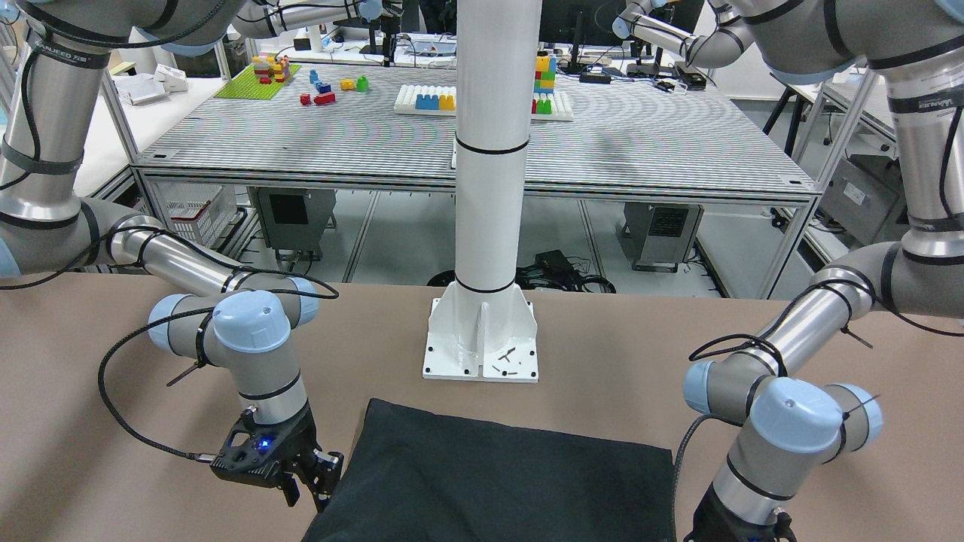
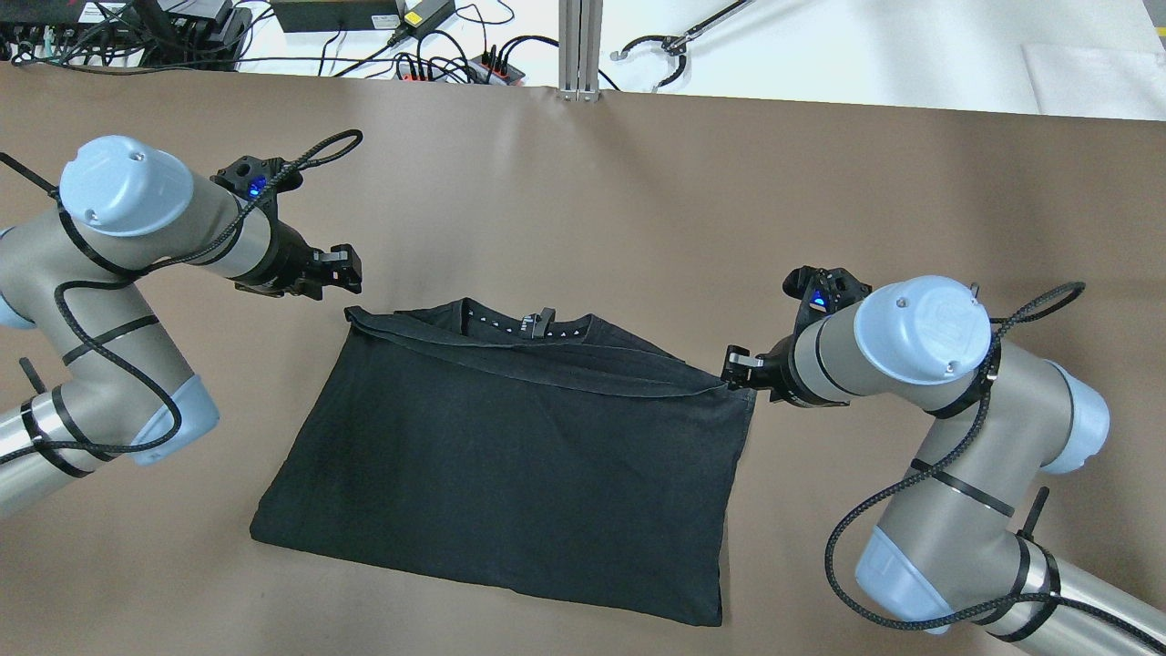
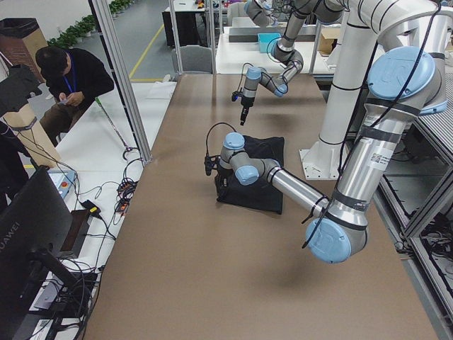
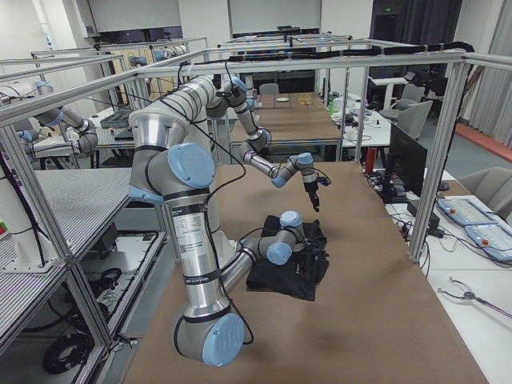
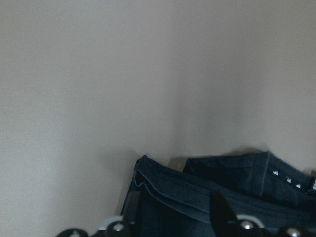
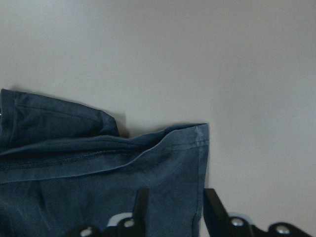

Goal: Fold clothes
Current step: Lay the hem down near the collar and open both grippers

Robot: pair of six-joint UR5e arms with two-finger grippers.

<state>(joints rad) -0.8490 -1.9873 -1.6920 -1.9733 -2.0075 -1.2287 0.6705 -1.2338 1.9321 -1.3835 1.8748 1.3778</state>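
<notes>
Lying flat on the brown table, the clothes are found just in front of the white pillar's base plate. A strip of bare tabletop is seen between the plate and the nearest hem. The edge farthest from the base plate is doubled over in a narrow band, and a collar with a small label is shown along it.

At the corner farthest from the plate on the robot's right, the right gripper is set with its fingers moderately parted. The hemmed corner is seen flat between them in the wrist view. The left gripper is held just off the other far corner, apart from the cloth, with its fingers moderately parted. Broad bare tabletop is seen beyond that far edge and out to both sides.
</notes>
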